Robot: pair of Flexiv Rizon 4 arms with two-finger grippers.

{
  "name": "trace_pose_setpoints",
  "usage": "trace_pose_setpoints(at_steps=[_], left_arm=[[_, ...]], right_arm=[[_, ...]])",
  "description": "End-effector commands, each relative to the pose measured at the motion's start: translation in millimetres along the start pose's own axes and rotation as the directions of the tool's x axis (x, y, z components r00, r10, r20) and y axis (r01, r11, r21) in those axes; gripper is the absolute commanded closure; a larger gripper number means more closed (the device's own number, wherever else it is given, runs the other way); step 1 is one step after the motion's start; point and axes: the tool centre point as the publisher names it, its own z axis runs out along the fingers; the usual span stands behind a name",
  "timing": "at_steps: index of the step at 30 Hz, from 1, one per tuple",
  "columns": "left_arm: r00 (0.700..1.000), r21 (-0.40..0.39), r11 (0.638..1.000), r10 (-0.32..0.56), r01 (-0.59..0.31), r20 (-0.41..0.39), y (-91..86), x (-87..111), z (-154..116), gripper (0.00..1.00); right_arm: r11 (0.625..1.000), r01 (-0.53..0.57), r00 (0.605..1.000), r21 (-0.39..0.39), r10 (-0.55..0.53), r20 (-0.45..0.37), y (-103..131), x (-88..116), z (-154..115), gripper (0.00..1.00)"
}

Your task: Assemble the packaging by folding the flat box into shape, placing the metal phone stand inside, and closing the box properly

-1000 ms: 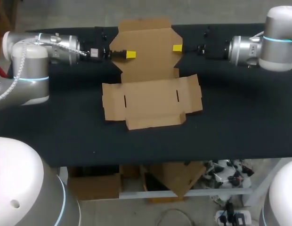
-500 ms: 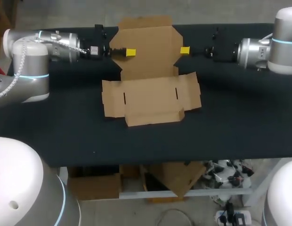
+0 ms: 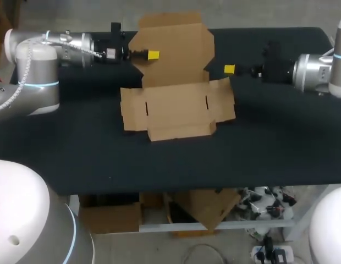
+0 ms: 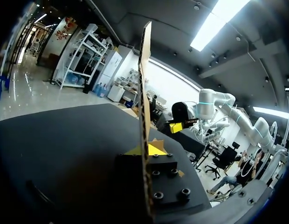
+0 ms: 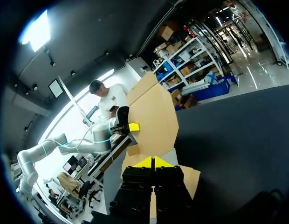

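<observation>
The brown cardboard box [image 3: 176,113] lies unfolded at the middle of the black table, its base and side flaps flat. Its lid panel [image 3: 173,47] stands tilted up at the back. My left gripper [image 3: 153,54] is shut on the lid's left edge; in the left wrist view the cardboard edge [image 4: 144,93] runs up from between my left gripper's [image 4: 147,150] yellow tips. My right gripper [image 3: 229,69] is shut on nothing, off the lid's right edge. In the right wrist view my right gripper [image 5: 154,162] has the lid [image 5: 154,109] ahead of it. No phone stand shows.
The black tabletop [image 3: 159,165] spreads in front of the box to its front edge and out to both sides. Both arms come in low over the table's back part.
My right gripper has let go of the lid's right edge, drawn back to the right and shut. My left gripper has drawn the box a little toward the back of the table.
</observation>
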Motion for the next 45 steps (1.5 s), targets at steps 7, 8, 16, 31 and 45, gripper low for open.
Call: trace_pose_setpoints(at_steps=[7,8,16,31,45], left_arm=[[0.998,0.002,0.999,0.040,-0.040,-0.038,-5.0,-5.2,3.4,1.00],[0.998,0.002,0.999,0.045,-0.045,-0.043,-5.5,-5.1,3.6,1.00],[0.994,-0.005,0.996,0.085,-0.085,-0.066,-11.3,-0.2,7.4,1.00],[0.995,-0.027,0.997,0.073,-0.075,-0.070,-15.2,3.9,6.2,1.00],[0.995,-0.027,0.997,0.073,-0.075,-0.070,-15.2,3.9,6.2,1.00]], right_arm=[[0.997,0.070,0.988,0.014,-0.071,0.140,-21.3,22.8,-31.1,1.00],[0.996,0.085,0.986,0.023,-0.087,0.144,-23.8,24.7,-32.8,1.00],[0.983,0.169,0.972,0.067,-0.177,0.156,-41.4,34.2,-38.7,1.00],[0.980,0.182,0.967,0.084,-0.194,0.166,-46.3,36.0,-39.8,1.00],[0.980,0.182,0.967,0.084,-0.194,0.166,-46.3,36.0,-39.8,1.00]])
